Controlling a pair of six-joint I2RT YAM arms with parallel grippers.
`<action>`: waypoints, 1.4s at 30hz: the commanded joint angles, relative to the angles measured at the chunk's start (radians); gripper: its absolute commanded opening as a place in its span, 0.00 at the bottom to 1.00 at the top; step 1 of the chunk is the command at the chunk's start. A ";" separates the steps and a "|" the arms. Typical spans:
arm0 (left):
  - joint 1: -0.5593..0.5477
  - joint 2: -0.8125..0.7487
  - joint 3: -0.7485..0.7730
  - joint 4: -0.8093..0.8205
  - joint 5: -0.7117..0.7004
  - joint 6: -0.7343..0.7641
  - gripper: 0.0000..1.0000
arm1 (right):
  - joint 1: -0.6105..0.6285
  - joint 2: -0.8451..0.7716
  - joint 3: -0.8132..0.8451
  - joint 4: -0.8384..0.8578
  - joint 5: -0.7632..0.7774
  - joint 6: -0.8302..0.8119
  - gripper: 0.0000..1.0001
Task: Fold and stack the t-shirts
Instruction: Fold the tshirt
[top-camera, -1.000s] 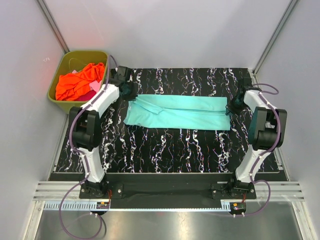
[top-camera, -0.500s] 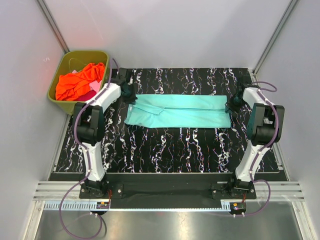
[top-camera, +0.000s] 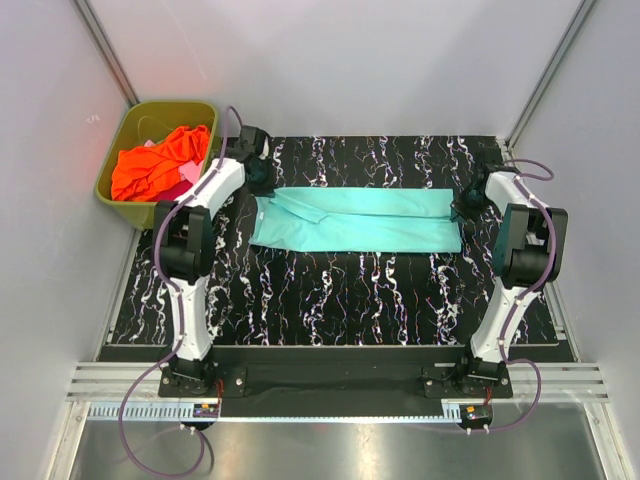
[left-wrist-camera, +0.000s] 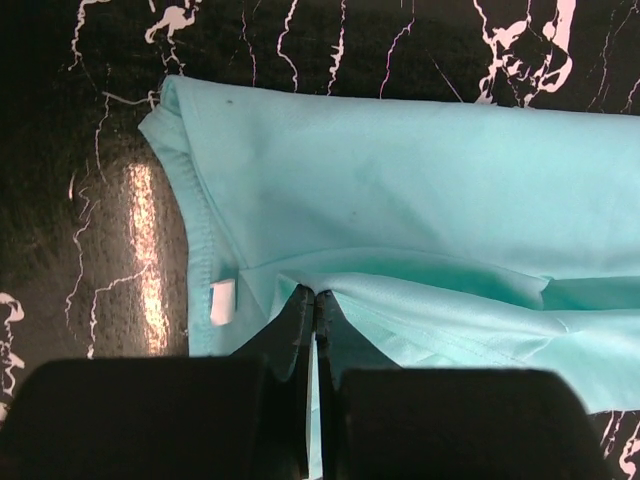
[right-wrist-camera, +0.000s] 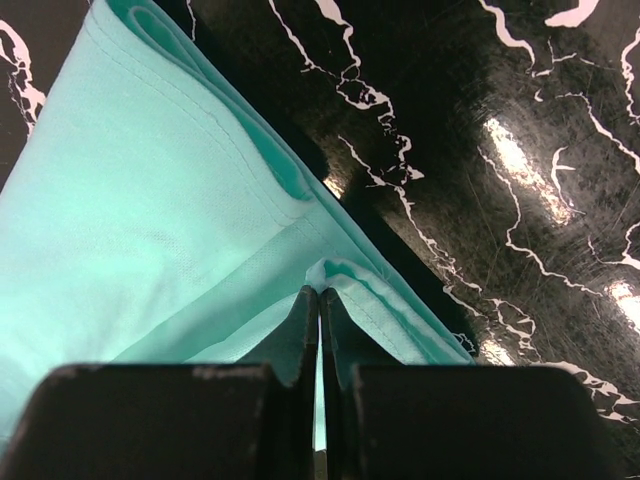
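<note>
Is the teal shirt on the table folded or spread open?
Folded: the teal shirt lies as a long narrow band, layers doubled over at both ends.

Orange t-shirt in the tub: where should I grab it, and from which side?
Probably best: pinch a raised fold at the top of the orange t-shirt, coming straight down from above with the left gripper once it frees the teal t-shirt. It lies crumpled in a heap, and the tub walls block any sideways approach.
</note>
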 joint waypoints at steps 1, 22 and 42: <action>0.008 0.033 0.065 0.011 0.033 0.030 0.00 | 0.002 0.014 0.040 -0.005 0.000 -0.018 0.00; -0.039 -0.310 -0.148 -0.024 0.010 0.016 0.50 | 0.095 -0.150 -0.086 -0.019 -0.087 0.002 0.29; -0.095 -0.229 -0.479 0.099 -0.189 -0.145 0.42 | 0.098 -0.087 -0.242 0.059 0.057 -0.066 0.26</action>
